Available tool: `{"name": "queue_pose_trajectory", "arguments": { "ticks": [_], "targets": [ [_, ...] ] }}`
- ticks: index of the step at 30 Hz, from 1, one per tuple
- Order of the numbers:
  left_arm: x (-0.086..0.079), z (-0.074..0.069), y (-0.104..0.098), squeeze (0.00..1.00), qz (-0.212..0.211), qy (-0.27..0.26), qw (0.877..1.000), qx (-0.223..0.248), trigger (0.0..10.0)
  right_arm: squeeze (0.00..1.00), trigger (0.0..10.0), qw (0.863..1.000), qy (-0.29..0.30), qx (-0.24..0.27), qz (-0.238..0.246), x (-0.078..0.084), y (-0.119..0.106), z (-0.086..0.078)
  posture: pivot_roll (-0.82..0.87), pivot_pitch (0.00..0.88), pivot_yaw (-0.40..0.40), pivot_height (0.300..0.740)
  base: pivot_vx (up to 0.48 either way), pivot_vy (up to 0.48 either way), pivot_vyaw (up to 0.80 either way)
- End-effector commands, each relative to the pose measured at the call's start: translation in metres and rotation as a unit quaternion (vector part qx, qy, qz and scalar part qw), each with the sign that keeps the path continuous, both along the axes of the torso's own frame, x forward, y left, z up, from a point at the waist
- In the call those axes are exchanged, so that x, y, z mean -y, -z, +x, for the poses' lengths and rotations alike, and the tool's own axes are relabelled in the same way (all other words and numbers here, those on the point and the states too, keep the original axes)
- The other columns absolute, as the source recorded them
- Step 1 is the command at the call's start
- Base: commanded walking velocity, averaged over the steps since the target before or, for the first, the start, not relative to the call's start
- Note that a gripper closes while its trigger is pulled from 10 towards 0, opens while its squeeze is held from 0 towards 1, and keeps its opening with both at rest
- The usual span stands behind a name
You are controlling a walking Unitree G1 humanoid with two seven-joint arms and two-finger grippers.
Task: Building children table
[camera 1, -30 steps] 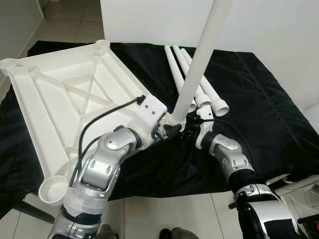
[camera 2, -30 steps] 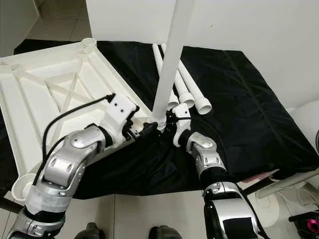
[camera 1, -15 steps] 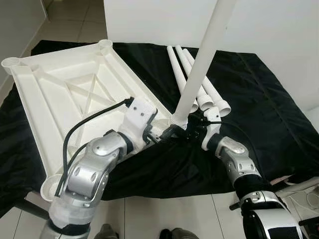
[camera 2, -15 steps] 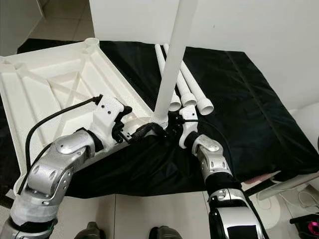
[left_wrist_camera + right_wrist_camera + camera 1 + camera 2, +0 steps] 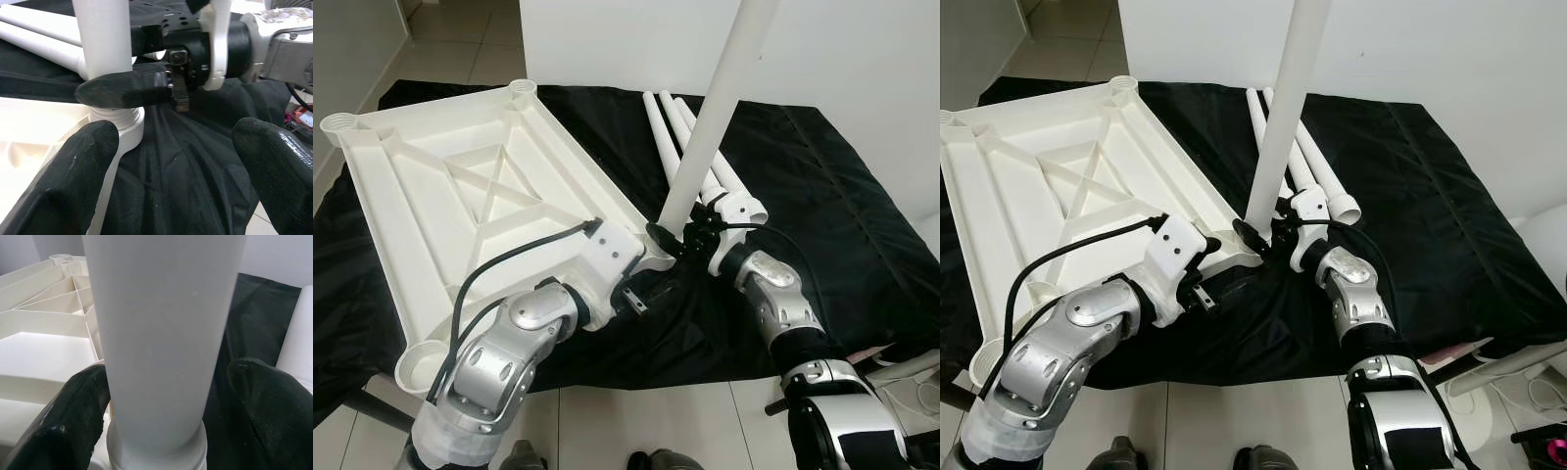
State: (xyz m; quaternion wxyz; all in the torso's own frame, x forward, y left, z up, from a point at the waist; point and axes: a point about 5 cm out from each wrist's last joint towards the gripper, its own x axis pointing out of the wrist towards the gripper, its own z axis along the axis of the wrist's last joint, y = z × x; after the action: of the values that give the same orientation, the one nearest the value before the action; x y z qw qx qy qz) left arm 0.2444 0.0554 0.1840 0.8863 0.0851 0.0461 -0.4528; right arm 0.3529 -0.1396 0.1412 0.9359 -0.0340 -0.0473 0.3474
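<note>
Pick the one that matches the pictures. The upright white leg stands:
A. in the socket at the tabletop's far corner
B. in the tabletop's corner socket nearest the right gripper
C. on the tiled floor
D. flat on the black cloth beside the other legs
B: the upright leg sits in the near corner socket of the upturned tabletop, with the right gripper around its base.

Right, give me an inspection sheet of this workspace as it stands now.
Surface: black cloth over the work area.
Job's things: white tabletop lies underside up; upright leg stands in its near corner socket; three spare legs lie on the cloth.
Clutter: loose white cables and a black-and-pink item on the floor at the right.
Grippers: right gripper around the upright leg's base; left gripper open, just short of the socket.
Cables: black cable along the left wrist.
Surroundings: tiled floor, white wall.
</note>
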Motion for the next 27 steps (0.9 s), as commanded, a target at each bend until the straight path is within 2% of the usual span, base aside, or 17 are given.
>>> {"name": "queue_pose_trajectory", "arguments": {
  "ticks": [1, 2, 5, 13, 15, 17, 18, 24, 25, 27],
  "targets": [
    [0.004, -0.001, 0.005, 0.00, 0.010, 0.022, 1.000, -0.012, 10.0, 0.00, 10.0, 1.000, 0.001, -0.001, -0.015, 0.000, 0.000, 0.002, 0.05, 0.011, -0.088, 0.740, 0.000, 0.000, 0.00],
    [0.006, 0.009, 0.009, 0.00, 0.023, -0.020, 1.000, -0.008, 10.0, 0.00, 10.0, 1.000, -0.005, 0.004, -0.024, -0.004, -0.003, 0.007, 0.06, 0.016, -0.093, 0.740, 0.000, 0.000, 0.00],
    [0.008, 0.014, 0.008, 0.00, 0.024, -0.037, 0.999, -0.003, 10.0, 0.00, 10.0, 0.999, -0.009, 0.008, -0.034, -0.008, -0.006, 0.010, 0.06, 0.017, -0.094, 0.740, 0.000, 0.000, 0.00],
    [0.010, 0.014, 0.005, 0.00, 0.026, -0.040, 0.999, 0.004, 10.0, 0.00, 10.0, 0.998, -0.027, 0.012, -0.049, -0.016, -0.008, 0.015, 0.07, 0.018, -0.092, 0.740, 0.000, 0.000, 0.00],
    [0.010, 0.014, 0.005, 0.00, 0.026, -0.040, 0.999, 0.005, 10.0, 0.00, 9.6, 0.998, -0.029, 0.011, -0.053, -0.017, -0.008, 0.016, 0.07, 0.018, -0.092, 0.740, 0.000, 0.000, 0.00],
    [0.010, 0.015, 0.004, 0.00, 0.028, -0.040, 0.999, 0.006, 10.0, 0.00, 8.0, 0.998, -0.033, 0.008, -0.059, -0.018, -0.008, 0.017, 0.07, 0.020, -0.092, 0.740, 0.000, 0.000, 0.00],
    [0.010, 0.015, 0.004, 0.00, 0.028, -0.040, 0.999, 0.006, 10.0, 0.00, 5.0, 0.998, -0.032, 0.006, -0.061, -0.018, -0.007, 0.017, 0.07, 0.022, -0.092, 0.740, 0.000, 0.000, 0.00],
    [0.011, 0.015, 0.004, 0.00, 0.028, -0.041, 0.999, 0.006, 10.0, 0.00, 4.9, 0.997, -0.032, 0.006, -0.065, -0.018, -0.006, 0.018, 0.07, 0.022, -0.092, 0.740, 0.000, 0.000, 0.00],
    [0.012, 0.015, 0.004, 0.00, 0.029, -0.040, 0.999, 0.008, 10.0, 0.00, 0.0, 0.997, -0.031, 0.003, -0.066, -0.018, -0.005, 0.018, 0.07, 0.024, -0.090, 0.740, 0.000, 0.000, 0.00],
    [0.013, 0.015, 0.004, 0.00, 0.029, -0.040, 0.999, 0.010, 10.0, 0.00, 0.0, 0.997, -0.028, -0.002, -0.069, -0.017, -0.003, 0.018, 0.07, 0.024, -0.090, 0.740, 0.000, 0.000, 0.00]
  ]
}}
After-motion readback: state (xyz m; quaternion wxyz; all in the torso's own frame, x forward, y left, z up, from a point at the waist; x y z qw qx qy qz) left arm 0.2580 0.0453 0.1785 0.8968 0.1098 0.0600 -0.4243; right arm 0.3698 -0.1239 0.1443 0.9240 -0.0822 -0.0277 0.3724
